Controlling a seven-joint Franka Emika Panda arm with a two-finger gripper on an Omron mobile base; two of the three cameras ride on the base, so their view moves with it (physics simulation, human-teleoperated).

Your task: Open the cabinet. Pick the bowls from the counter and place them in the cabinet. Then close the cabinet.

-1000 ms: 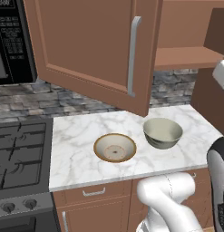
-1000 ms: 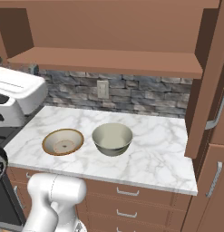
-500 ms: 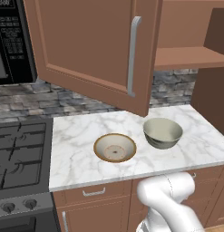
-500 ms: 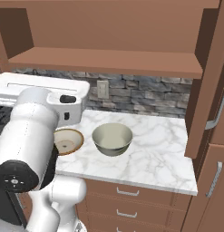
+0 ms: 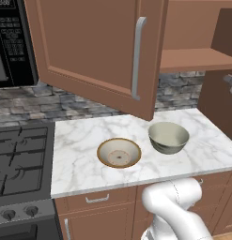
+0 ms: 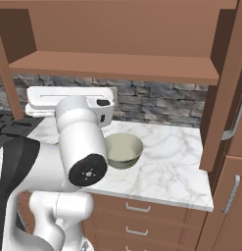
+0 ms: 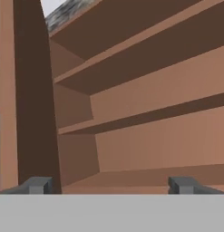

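Looking over the base cameras, I see the cabinet (image 5: 94, 51) standing open, brown wood with panelled doors; its left door swings out over the counter (image 5: 80, 164) and carries one long vertical silver bar handle (image 5: 138, 56), and in the right base view the right door (image 6: 225, 93) also hangs open at three o'clock with its own bar handle (image 6: 236, 120). Inside, several flat wooden shelves run across, bare on top. The counter is a white marble slab with grey veins, smooth, its front edge running straight above small-handled drawers (image 5: 96, 201). I count two bowls on it: a wide shallow cream bowl (image 5: 119, 153) with a tan-brown rim and centre ring, and at its three o'clock, near but apart, a deeper grey-green bowl (image 5: 168, 137) with a pale inside. Open marble lies all round both of them, with the widest stretch towards three o'clock beyond the grey-green bowl. A rough grey stone backsplash (image 5: 23, 101) sits behind, and a black microwave (image 5: 11, 42) hangs at ten o'clock. In the hand view my gripper (image 7: 111, 185) has its two dark fingertips (image 7: 38, 185) spread wide with nothing between them, facing the cabinet's wooden interior; a door edge (image 7: 34, 99) stands close at nine o'clock.
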